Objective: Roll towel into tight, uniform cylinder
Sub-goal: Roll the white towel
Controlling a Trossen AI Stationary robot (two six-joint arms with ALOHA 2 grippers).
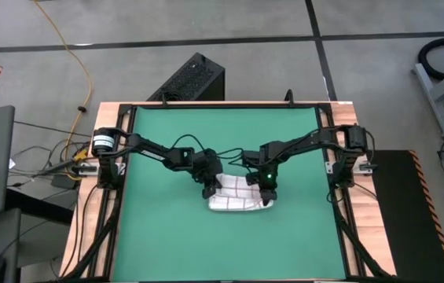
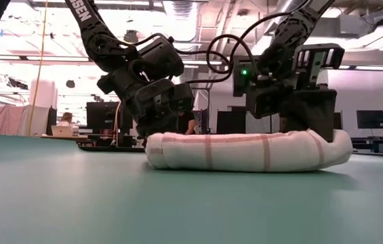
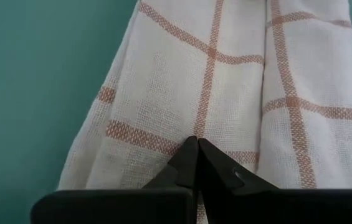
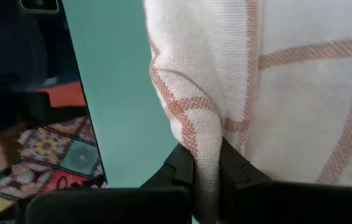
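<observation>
1. Right wrist view showed us the right gripper (image 4: pixel 205 163) clenched on a fold of the towel (image 4: pixel 288 93); the cloth was pinched between its two dark fingers (image 4: pixel 179 163).
2. We saw in the left wrist view that the left gripper (image 3: pixel 197 149) was fully closed, the tips meeting each other. The tips lay against the towel (image 3: pixel 225 81), but we could not tell if any cloth was caught between them.
3. From above, we found the left gripper (image 1: pixel 208 189) at the left end of the towel (image 1: pixel 236 196) and the right gripper (image 1: pixel 266 192) at its right end, both arms reaching inward from the sides of the table.
4. The towel was white with thin red lines in a grid. In the low view it lay as a long, low roll (image 2: pixel 245 152) on the green mat (image 2: pixel 110 203), with the right end a little thicker than the left.
5. We placed the towel near the middle of the green mat (image 1: pixel 166 244).
6. Outside the table we noticed a grey floor (image 1: pixel 245 20) with a yellow cable (image 1: pixel 80 59).
</observation>
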